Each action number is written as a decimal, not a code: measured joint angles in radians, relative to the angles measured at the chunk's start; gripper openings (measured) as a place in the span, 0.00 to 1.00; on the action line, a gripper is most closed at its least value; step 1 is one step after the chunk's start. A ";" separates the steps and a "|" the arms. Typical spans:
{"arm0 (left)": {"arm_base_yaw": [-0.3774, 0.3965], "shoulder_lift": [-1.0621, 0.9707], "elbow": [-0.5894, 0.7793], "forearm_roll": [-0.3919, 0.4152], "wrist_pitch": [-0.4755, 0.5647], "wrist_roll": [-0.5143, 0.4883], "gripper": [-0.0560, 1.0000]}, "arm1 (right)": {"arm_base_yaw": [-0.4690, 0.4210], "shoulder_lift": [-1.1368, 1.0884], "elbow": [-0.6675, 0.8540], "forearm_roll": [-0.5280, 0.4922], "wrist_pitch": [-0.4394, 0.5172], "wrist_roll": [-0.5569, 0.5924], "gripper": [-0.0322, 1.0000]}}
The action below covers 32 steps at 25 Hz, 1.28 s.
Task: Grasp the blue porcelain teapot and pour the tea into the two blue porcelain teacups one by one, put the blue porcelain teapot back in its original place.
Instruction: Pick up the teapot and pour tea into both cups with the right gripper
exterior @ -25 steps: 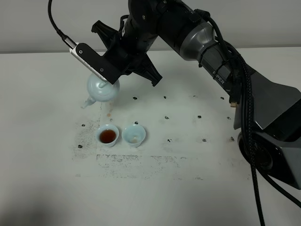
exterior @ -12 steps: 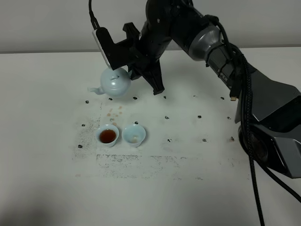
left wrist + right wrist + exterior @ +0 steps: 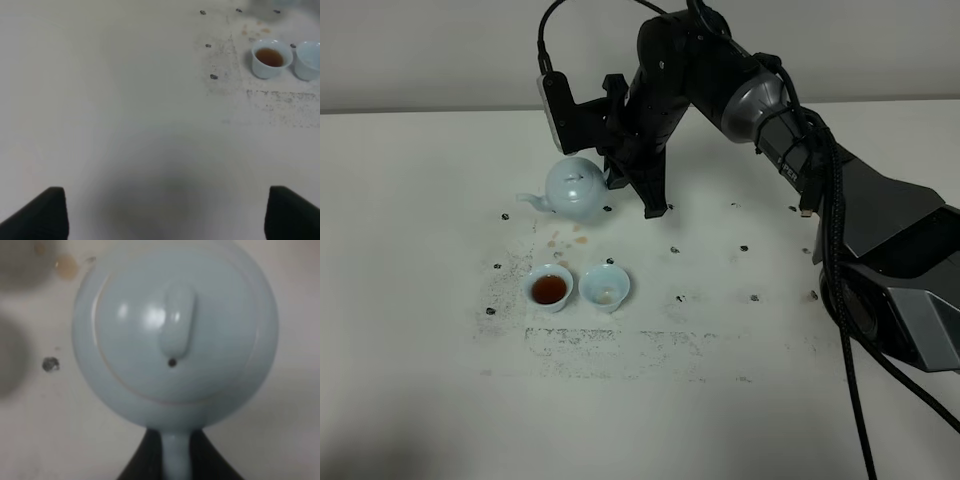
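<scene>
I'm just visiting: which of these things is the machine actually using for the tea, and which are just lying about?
In the job:
teapot, gripped at its handle by the right claw
cup with tea
second cup beside it

Just there:
brown drips on the table
black dots
left claw, open, holding nothing

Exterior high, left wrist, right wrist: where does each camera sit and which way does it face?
Exterior high: mounted above, looking down on the table, teapot, tea-filled teacup and other teacup; the right arm shows.
Left wrist: looks slantwise across bare table toward both teacups; its two jaws show, wide apart.
Right wrist: straight above the teapot, looking down on its lid; jaws shut on the handle.
Shared: exterior and left wrist see both teacups; exterior and right wrist, the teapot.
</scene>
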 joint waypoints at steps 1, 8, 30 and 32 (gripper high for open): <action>0.000 0.000 0.000 0.000 0.000 0.000 0.77 | 0.000 0.011 0.000 0.000 0.000 0.000 0.08; 0.000 0.000 0.000 0.000 0.000 0.000 0.77 | 0.000 0.039 0.002 0.000 0.002 0.000 0.08; 0.000 0.000 0.000 0.000 0.000 0.000 0.77 | 0.001 -0.261 0.266 -0.064 -0.002 -0.250 0.08; 0.000 0.000 0.000 0.000 0.000 0.000 0.77 | 0.001 -0.309 0.323 -0.084 -0.002 -0.300 0.08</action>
